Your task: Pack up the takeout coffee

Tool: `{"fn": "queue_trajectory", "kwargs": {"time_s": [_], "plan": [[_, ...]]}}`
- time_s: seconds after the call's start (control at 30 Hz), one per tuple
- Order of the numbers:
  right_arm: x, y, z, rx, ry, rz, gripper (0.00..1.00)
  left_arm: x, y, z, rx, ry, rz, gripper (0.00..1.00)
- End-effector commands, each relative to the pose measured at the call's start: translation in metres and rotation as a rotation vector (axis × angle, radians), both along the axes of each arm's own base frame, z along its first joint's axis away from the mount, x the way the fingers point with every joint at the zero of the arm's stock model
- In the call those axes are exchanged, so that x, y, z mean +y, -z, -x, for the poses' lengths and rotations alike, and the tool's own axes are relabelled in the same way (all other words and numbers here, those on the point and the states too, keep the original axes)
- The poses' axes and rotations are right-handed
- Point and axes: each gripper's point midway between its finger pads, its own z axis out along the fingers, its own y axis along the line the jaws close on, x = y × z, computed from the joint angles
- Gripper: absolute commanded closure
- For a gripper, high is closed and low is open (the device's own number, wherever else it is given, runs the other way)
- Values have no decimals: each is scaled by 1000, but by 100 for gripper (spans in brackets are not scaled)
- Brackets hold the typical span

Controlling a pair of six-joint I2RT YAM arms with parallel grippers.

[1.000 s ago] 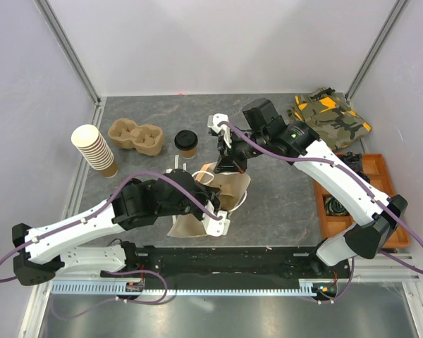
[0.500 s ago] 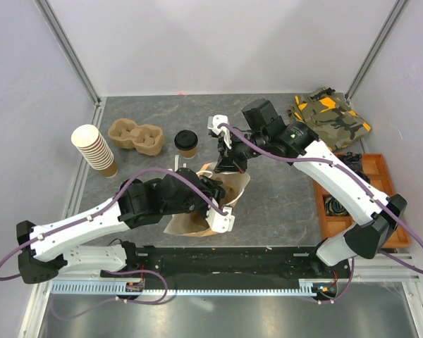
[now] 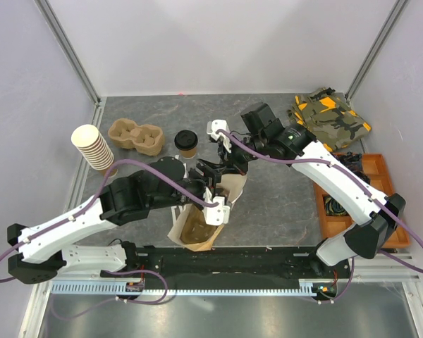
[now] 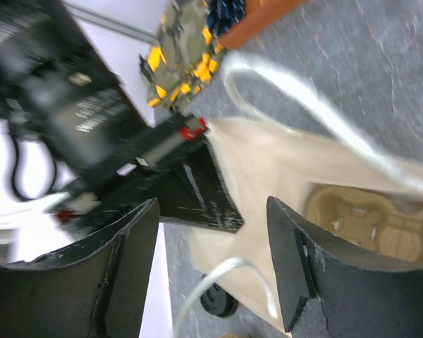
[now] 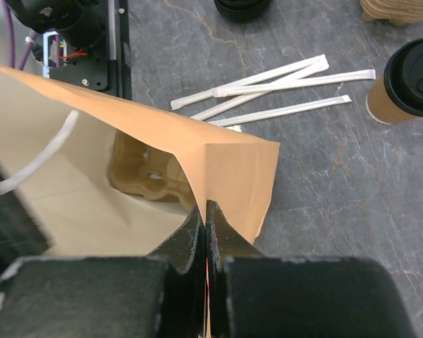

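Far out to the left, well apart from both pairs of jaws, stand the stack of paper cups (image 3: pixel 93 148) and an empty pulp cup carrier (image 3: pixel 135 136); neither needs you now. Next comes the takeout coffee (image 3: pixel 187 144). It is upright on the table (image 3: pixel 282 204) with its black lid on, and nothing touches it. It sits beyond the left jaws and off to one side of the right jaws, near the bag but clear of it. A few wrapped straws (image 5: pixel 268 88) lie between the cup and the bag.

Your left gripper (image 4: pixel 211 211) has its jaws spread wide with nothing between them. They hang at the mouth of the paper bag (image 5: pixel 225 169), with a white handle (image 4: pixel 317 120) looping just ahead. A second carrier (image 4: pixel 366 218) lies down inside the bag, past the right-hand finger.

Your right gripper (image 5: pixel 206 211) is closed tight on the bag's rim, pinching the kraft edge — that is what props the mouth open.

So, by my reading, the preparation is done: the bag is open and held, with a carrier seated inside. The main part is left — you have yet to take the coffee by its body, carry it level over the rim, and lower it into a well of that carrier without crushing the cup or tipping it.
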Motion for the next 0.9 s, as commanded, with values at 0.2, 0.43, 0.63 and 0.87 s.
{"fn": "queue_trajectory", "kwargs": {"time_s": [0.2,0.43,0.63,0.87], "plan": [[-17,-20,-21,-157,140,-1,100,8,-77,24,-6,66,282,30],[-35,-30,-20,-260,188,-14,100,23,-104,9,96,-104,474,27],[-51,-34,-17,-328,248,-39,100,47,-119,-16,213,-278,628,19],[-75,-26,-34,-380,410,9,100,72,-96,-51,333,-469,691,14]]}}
